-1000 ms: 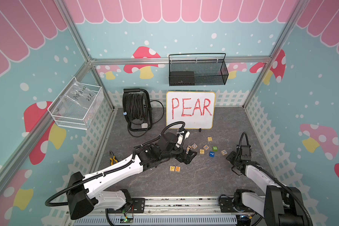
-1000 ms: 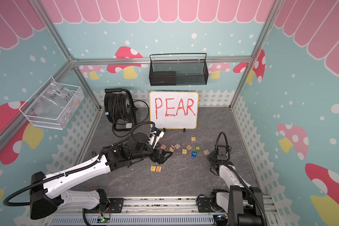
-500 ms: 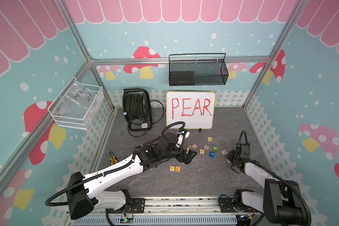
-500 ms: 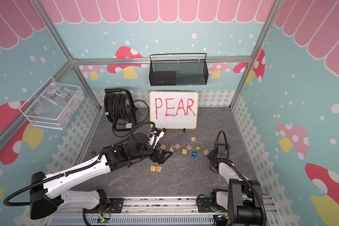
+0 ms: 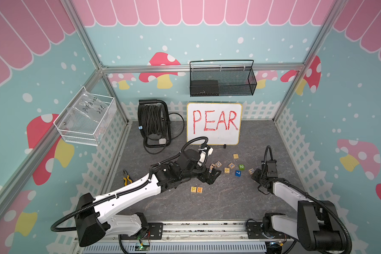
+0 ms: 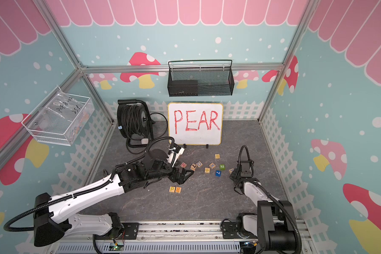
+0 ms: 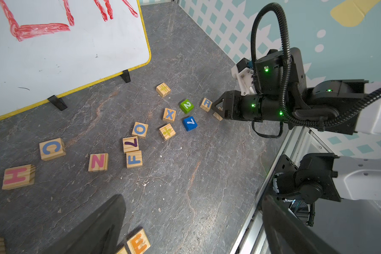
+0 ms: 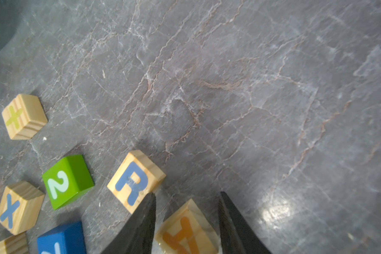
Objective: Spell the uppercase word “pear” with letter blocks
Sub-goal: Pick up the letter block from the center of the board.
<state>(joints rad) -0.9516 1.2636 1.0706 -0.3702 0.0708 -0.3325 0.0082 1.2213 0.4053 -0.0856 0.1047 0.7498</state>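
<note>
Right gripper (image 8: 187, 194) is closing on the A block (image 8: 186, 233) at the right, with the R block (image 8: 135, 182) just left of it. Left gripper (image 6: 186, 174) is spread wide and empty, mid-floor. P block (image 5: 193, 189) and E block (image 5: 199, 189) sit side by side, nearer.

P block (image 5: 193, 189) just left of E block (image 5: 199, 189), R block (image 8: 136, 181) beside A block (image 8: 186, 233), whiteboard (image 5: 213, 123) behind

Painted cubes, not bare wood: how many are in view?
2. The green cube marked 2 sits between the X block and the R block; the blue cube marked 7 lies beside it. The left arm may hide others.
</note>
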